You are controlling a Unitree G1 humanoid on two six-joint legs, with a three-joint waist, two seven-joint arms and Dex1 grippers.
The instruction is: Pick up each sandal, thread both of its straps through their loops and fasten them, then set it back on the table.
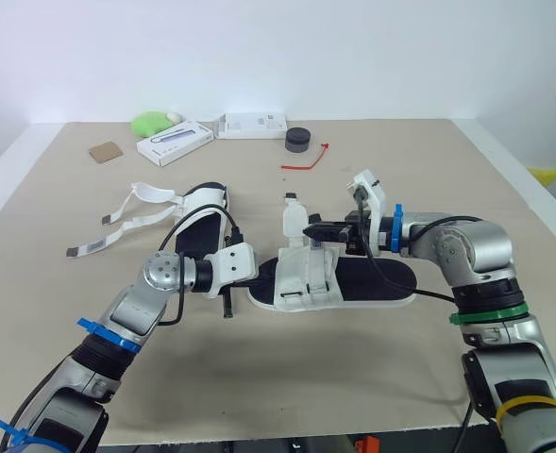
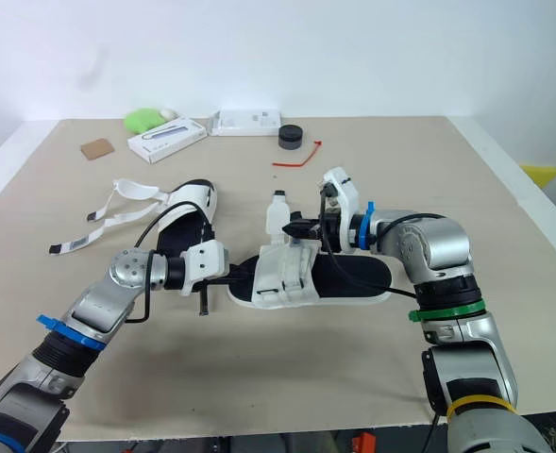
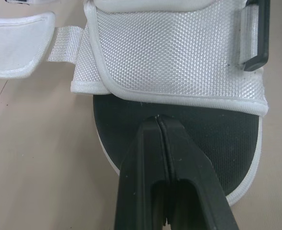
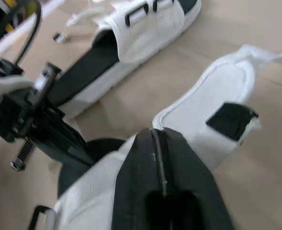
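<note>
Through my eyes, the near sandal (image 1: 353, 283) lies flat on the table (image 1: 287, 387) between my two pincers. The other sandal (image 1: 197, 226) lies past my left arm, its straps loose. My left pincer (image 1: 255, 276) sits at the near sandal's toe and my right pincer (image 1: 313, 229) is over its upper. From the left wrist, my fingers are pressed together above the black footbed (image 3: 203, 134). From the right wrist, those fingers are also pinched tight over white fabric, and I cannot tell if a strap is caught.

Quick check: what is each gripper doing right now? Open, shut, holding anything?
Left gripper: shut, nothing between the fingers, tips at the sandal toe.
Right gripper: shut, apparently pinching a strap.
</note>
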